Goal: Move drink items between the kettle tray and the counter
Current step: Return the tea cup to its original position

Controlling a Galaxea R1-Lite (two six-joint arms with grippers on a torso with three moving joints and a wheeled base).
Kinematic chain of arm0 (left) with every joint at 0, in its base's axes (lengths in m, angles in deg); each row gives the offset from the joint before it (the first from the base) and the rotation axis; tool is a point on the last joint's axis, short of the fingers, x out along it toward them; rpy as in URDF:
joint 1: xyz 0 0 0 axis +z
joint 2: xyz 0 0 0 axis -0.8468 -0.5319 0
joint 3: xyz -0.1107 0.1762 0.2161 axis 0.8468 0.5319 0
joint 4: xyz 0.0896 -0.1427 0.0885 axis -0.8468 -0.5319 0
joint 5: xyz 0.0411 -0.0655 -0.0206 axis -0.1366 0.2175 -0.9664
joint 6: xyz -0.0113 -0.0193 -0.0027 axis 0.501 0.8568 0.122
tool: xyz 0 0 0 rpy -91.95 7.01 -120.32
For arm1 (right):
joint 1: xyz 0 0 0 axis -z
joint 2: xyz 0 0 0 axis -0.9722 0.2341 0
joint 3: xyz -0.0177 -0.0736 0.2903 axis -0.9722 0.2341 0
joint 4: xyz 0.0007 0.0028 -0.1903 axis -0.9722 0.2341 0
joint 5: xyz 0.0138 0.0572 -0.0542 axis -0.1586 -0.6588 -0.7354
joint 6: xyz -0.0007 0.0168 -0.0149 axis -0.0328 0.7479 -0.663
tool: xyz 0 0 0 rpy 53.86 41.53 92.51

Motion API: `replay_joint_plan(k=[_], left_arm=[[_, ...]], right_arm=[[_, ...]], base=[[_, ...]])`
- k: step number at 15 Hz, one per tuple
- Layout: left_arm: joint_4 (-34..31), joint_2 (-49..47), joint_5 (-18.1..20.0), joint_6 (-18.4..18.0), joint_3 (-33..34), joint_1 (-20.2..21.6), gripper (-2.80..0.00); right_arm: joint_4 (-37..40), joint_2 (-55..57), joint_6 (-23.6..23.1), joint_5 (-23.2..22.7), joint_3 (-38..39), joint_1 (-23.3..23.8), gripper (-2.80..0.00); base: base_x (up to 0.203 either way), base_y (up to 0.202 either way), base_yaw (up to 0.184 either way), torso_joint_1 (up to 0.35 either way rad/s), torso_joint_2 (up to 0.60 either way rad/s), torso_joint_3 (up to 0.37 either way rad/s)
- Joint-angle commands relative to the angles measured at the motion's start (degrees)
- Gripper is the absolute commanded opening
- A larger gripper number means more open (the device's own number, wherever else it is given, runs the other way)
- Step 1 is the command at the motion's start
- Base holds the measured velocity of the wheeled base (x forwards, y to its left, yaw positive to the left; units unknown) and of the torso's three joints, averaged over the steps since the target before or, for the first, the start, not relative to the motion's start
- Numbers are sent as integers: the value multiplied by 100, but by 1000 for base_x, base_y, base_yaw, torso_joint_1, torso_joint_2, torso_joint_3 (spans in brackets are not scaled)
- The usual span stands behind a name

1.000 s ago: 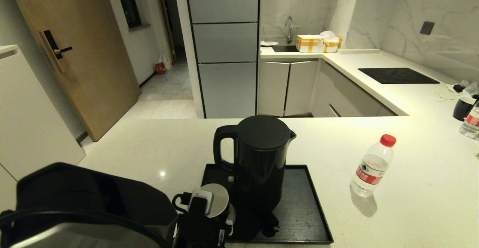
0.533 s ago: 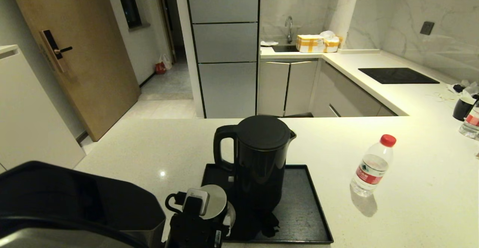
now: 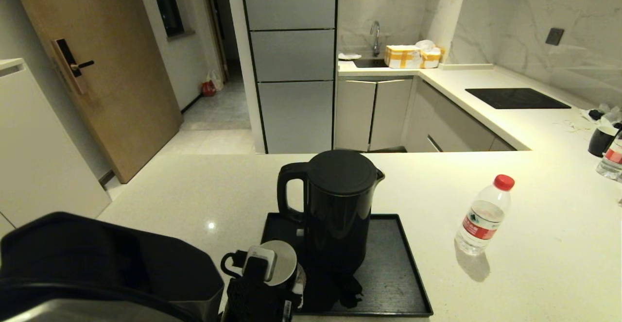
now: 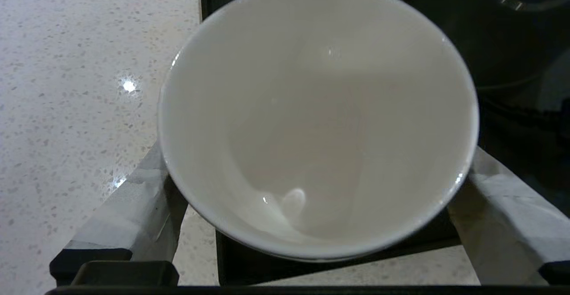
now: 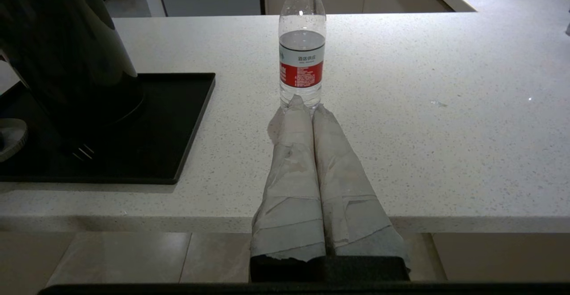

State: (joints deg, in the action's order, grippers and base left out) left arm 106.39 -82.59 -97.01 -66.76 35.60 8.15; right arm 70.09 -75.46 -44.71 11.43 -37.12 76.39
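Left gripper [image 4: 311, 241] jaws spread astride the cup [image 4: 318, 117], seemingly untouching; centre them, then squeeze gently; right gripper [image 5: 307, 103] jaws pressed together.

Counts: one kettle [image 3: 335, 205], one tray [image 3: 393, 268]. Two water bottles: one [image 3: 483, 215] standing right of the tray, a second [image 3: 612, 159] cut off at the right edge of the head view. Two cups: one with a white inside [image 4: 318, 117] seen between the left pincer's fingers in the left wrist view, one dark one [image 3: 601, 140] beside the far bottle. One black cooktop panel [image 3: 516, 98]. One tap [image 3: 375, 35]. Two taped yellow-and-white boxes [image 3: 413, 56] by the sink. One wall socket [image 3: 554, 36]. One wooden door [image 3: 97, 64]. One red bag [image 3: 208, 88] on the hallway floor. Two pincers: left [image 4: 311, 206], right [image 5: 307, 108].
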Motion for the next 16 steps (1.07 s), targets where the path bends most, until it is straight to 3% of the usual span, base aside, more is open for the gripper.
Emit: replay_joint_plan(k=[1, 16], left_arm=[[51, 8, -23, 1, -3, -30, 0], [51, 166, -190, -34, 6, -127, 0]], right_arm=[[2, 7, -3, -2, 0, -1, -280], [2, 7, -3, -2, 0, -1, -280]], base=[[0, 0, 0, 0, 0, 0], [0, 0, 0, 0, 0, 0]])
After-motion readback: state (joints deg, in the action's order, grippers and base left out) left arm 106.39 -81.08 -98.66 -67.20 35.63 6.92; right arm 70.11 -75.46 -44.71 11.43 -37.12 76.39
